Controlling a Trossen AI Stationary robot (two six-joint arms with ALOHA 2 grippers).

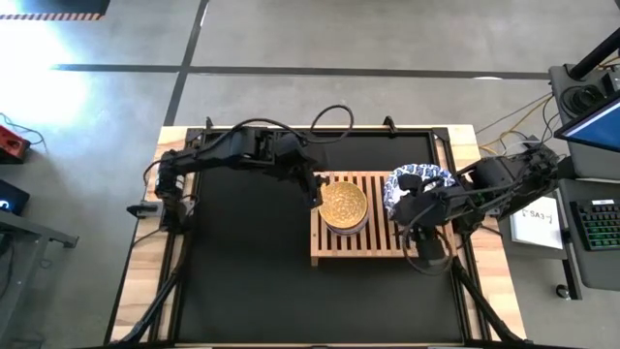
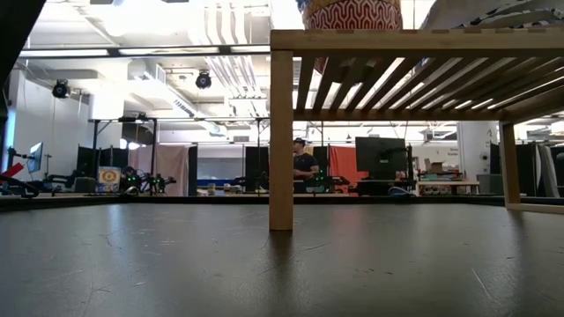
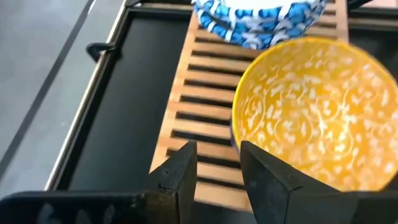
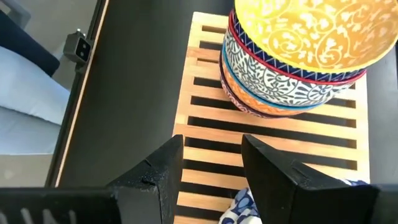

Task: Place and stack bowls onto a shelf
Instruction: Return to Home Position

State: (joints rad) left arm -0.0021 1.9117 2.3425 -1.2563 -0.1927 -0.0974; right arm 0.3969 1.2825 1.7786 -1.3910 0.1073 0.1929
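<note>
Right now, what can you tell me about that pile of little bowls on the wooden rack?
The pile of small bowls stands upright on the slatted light-wood shelf, beside the white-and-blue bowls. They look glazed. The top bowl is yellow inside with white scrolls; beneath show a red-edged dark rim, grey-blue patterning and orange. The left end effector hovers close, open and empty.

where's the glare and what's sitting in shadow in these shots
high view: glare washes out the floor at upper left, the table reads dark; low view: ceiling lights flare behind the shelf, its leg throws a faint shadow toward the camera
</note>
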